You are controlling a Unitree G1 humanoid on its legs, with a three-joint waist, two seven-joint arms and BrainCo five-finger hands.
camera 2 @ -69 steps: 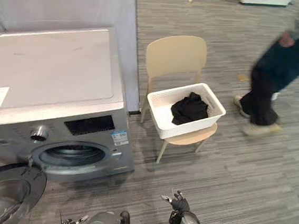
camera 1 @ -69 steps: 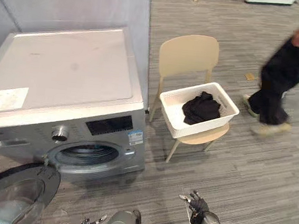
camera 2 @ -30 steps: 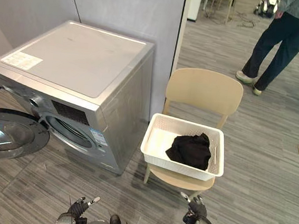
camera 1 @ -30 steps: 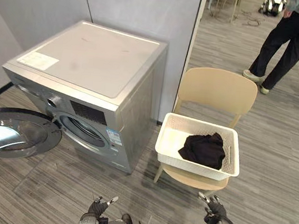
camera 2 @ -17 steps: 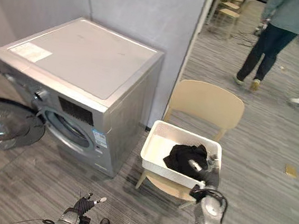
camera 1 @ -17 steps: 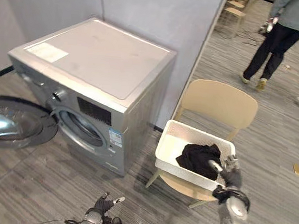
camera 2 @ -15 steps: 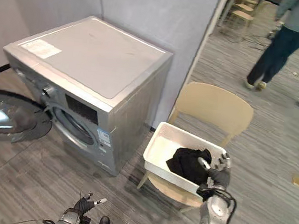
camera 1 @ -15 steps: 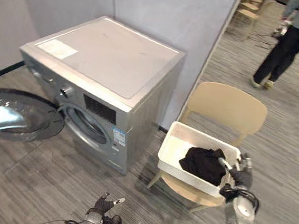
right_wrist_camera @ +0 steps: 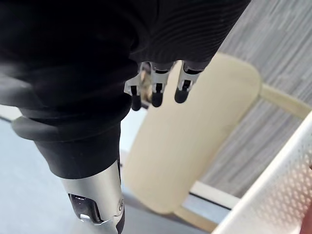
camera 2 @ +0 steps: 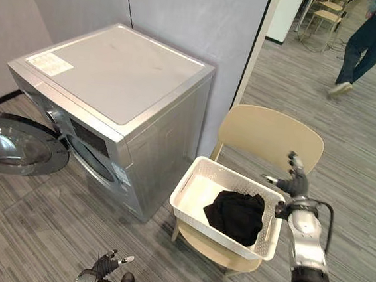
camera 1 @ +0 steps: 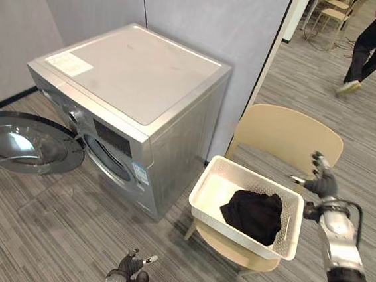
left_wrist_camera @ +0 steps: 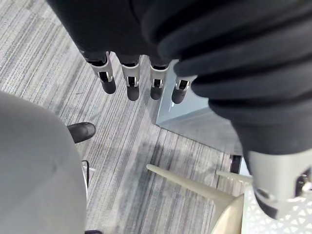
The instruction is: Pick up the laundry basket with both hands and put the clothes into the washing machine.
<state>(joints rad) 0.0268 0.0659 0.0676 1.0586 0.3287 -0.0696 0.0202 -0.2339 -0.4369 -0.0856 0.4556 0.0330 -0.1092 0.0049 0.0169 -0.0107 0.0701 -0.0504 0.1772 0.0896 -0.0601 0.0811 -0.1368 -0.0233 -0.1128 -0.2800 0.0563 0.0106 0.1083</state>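
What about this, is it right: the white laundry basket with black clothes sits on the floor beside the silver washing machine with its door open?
Not quite. The white plastic laundry basket with the black clothes sits on the beige chair, not the floor, as the left eye view shows. The silver washing machine beside it does have its round door open.

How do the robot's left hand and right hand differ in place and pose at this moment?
The right hand is raised beside the far corner of the white laundry basket, in front of the back of the beige chair. The left hand hangs low over the floor, far from the basket. Both hands are open and hold nothing.
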